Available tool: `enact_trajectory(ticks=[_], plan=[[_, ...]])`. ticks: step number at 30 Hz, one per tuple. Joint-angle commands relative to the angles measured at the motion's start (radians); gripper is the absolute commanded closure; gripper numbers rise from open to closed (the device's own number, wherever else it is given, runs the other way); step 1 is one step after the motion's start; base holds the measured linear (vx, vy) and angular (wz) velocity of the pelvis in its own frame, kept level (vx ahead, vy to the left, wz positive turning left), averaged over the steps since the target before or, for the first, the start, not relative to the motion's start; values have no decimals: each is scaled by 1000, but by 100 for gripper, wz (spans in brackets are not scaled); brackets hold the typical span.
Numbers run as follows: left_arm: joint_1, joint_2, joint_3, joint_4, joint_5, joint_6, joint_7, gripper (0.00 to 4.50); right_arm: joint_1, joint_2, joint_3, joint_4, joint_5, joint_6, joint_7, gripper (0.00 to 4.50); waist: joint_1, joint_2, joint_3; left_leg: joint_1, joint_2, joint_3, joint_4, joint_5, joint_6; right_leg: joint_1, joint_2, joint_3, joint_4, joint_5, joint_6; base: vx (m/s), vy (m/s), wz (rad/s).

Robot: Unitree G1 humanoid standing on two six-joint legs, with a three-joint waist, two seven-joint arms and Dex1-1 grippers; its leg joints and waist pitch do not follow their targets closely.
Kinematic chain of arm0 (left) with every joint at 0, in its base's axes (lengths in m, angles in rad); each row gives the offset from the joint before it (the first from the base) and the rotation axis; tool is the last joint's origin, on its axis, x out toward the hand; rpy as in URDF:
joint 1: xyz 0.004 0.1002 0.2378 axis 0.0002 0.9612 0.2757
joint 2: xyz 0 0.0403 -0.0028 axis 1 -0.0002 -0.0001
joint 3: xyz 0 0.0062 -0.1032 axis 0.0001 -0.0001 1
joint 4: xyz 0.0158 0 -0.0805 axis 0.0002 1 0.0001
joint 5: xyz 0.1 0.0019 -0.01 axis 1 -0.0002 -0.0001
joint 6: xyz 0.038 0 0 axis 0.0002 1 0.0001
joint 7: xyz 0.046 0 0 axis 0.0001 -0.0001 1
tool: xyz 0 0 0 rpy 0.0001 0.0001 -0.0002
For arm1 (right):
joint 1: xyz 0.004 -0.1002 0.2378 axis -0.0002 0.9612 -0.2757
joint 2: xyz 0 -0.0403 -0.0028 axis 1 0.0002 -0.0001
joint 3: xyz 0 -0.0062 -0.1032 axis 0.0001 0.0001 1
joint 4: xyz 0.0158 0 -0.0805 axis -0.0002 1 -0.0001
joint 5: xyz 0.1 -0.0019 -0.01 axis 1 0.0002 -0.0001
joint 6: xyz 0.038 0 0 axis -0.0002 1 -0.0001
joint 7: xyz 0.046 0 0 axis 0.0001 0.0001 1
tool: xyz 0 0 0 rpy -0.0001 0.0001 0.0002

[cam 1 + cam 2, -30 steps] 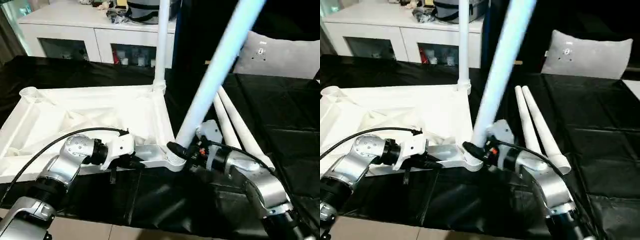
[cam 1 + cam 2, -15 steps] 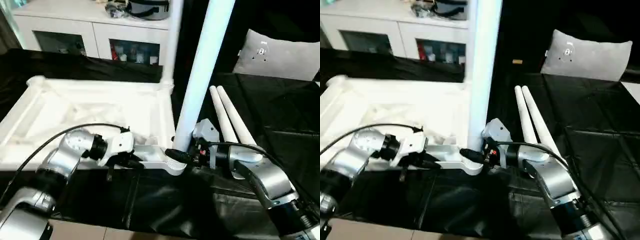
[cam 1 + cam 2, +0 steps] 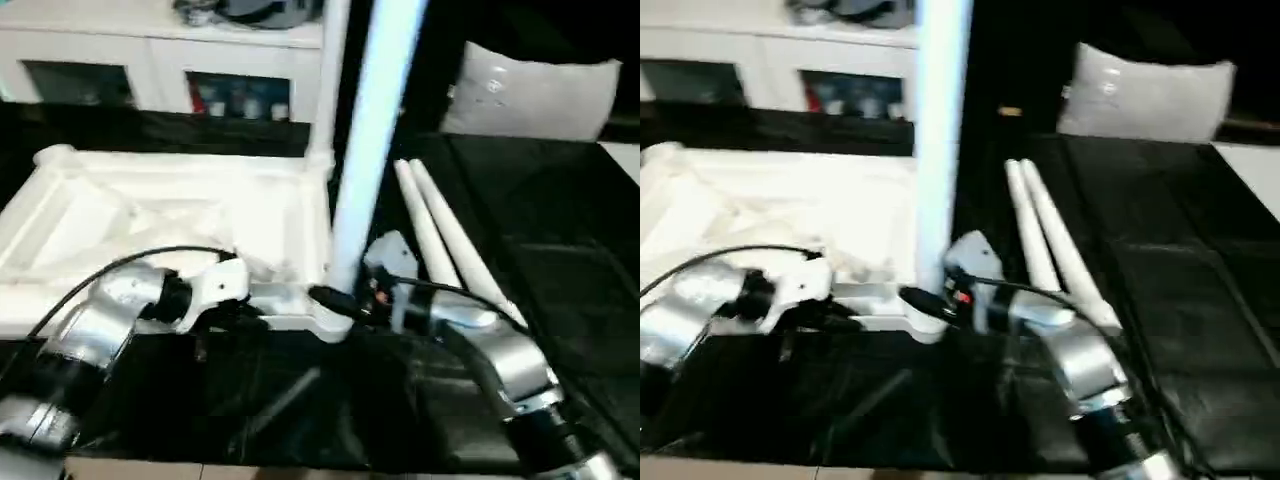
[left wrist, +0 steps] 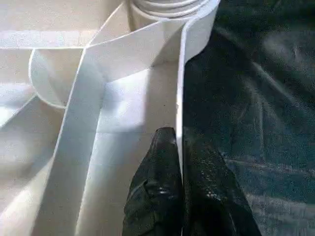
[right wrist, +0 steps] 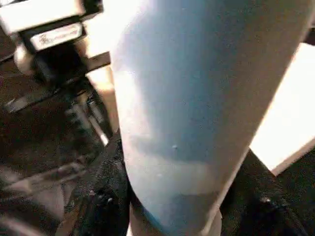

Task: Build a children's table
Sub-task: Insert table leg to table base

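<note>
Just left of centre, my left gripper (image 4: pixel 179 147) is pinched shut on the near rim wall of the top (image 3: pixel 150 215), one finger (image 4: pixel 160 162) inside the rim, the other outside it over the black cloth (image 3: pixel 560 220). The top lies upside down, ribs up, and I'm reading this grip as the brace. Just right of that gripper along the same rim is the near corner socket (image 3: pixel 330 318). A leg (image 3: pixel 365 150) stands in it, long axis close to vertical and running out of the top of the head view. Behind it a second leg (image 3: pixel 325 90) stands upright in the far corner socket. My right gripper (image 3: pixel 335 298) comes in from the right, roughly level, jaws about half wide and closed around the base of the near leg, right above the socket; the wrist view shows the tube between the fingers. So the leg's axis is square to the gripper's reach, and the socket sits directly below the grip: the next push looks to be straight down along the tube, right arm doing it, left holding the top. I can't tell if the leg is fully seated. Further right, two spare legs (image 3: pixel 440 235) lie side by side on the cloth, nearer my right arm. Cushion (image 3: pixel 530 95) at the back right.
</note>
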Motion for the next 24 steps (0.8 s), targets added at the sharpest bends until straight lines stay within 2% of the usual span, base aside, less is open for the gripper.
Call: enact_trajectory(ticks=[1,2,3,4,5,6,7,8,9,10,11,15,17,19,20,21,22,24], plan=[[41,-6,74,-164,-18,113,105,450,37,8,-1,177,-67,73,-99,261,-5,22,-19,-17,41,-19,-89,-351,-33,21,-76,51,-91,-410,-179,0,0,0],[66,-18,78,-220,-22,150,121,450,26,18,-7,193,-70,70,-116,261,-6,18,-21,-14,39,-17,-87,-352,-28,18,-72,49,-96,-416,-174,0,0,0],[92,-37,75,-292,-28,199,139,450,11,31,-11,215,-77,67,-135,261,-14,12,-25,-12,40,-14,-84,-339,-26,19,-71,52,-91,-381,-188,0,0,0],[100,-43,73,-315,-29,215,144,450,6,36,-12,222,-80,66,-142,261,-14,17,-24,-13,40,-15,-84,-333,-25,18,-71,51,-90,-371,-195,0,0,0],[110,-55,67,-358,-33,250,155,450,-5,45,-15,237,-82,66,-153,261,-14,19,-24,-9,38,-9,-80,-329,-18,14,-68,54,-94,-354,-198,0,0,0],[115,-61,64,-382,-35,270,160,450,-11,50,-16,245,-83,65,-159,261,-16,14,-27,-10,37,-8,-79,-317,-16,17,-68,54,-92,-336,-203,0,0,0],[124,-90,49,-469,-41,349,188,450,-33,66,-19,277,-87,61,-176,261,-18,4,-33,-13,38,-5,-78,-282,-10,23,-66,53,-87,-289,-214,0,0,0],[126,-102,43,-502,-43,381,201,450,-42,72,-20,289,-90,59,-182,261,-15,12,-30,-14,40,-8,-80,-275,-12,22,-69,53,-84,-283,-219,0,0,0],[122,-109,39,-515,-41,396,208,450,-48,76,-19,296,-90,60,-183,261,-16,5,-35,-15,35,-4,-75,-249,-4,24,-64,52,-87,-260,-217,0,0,0],[109,-121,29,-529,-22,411,228,450,-56,78,-16,305,-93,58,-182,261,-16,7,-36,-16,36,-5,-76,-240,-2,26,-65,52,-84,-248,-218,0,0,0],[106,-124,27,-534,-16,420,237,450,-59,79,-15,310,-95,56,-183,261,-15,7,-42,-18,35,-4,-72,-199,2,30,-64,51,-80,-188,-225,0,0,0],[103,-126,24,-543,-7,447,261,450,-63,88,-19,323,-93,54,-186,261,-14,7,-53,-21,32,0,-63,-120,15,37,-60,48,-65,-20,-251,0,0,0],[99,-118,18,-541,7,470,278,450,-64,93,-24,332,-93,46,-185,261,-14,7,-52,-22,32,0,-64,-134,16,37,-61,47,-66,-31,-254,0,0,0],[91,-112,16,-524,27,479,302,450,-65,101,-33,344,-92,33,-195,261,-14,8,-50,-19,33,0,-65,-177,9,34,-63,47,-73,-100,-245,0,0,0],[82,-122,24,-504,42,472,336,450,-68,109,-45,354,-82,12,-193,226,-14,11,-50,-20,33,0,-66,-186,6,34,-63,47,-73,-116,-243,0,0,0],[81,-123,25,-501,44,470,340,450,-68,110,-46,355,-82,9,-193,226,-13,12,-49,-19,33,-1,-66,-206,1,32,-63,48,-77,-146,-237,0,0,0],[76,-131,31,-490,47,461,355,450,-70,112,-49,360,-82,-12,-194,205,-13,12,-49,-18,33,-1,-66,-215,-2,30,-63,47,-78,-168,-232,0,0,0],[72,-140,38,-473,41,437,366,450,-75,111,-52,373,-101,-58,-219,189,-11,12,-52,-18,32,-1,-64,-212,-9,29,-63,47,-79,-171,-231,0,0,0]])
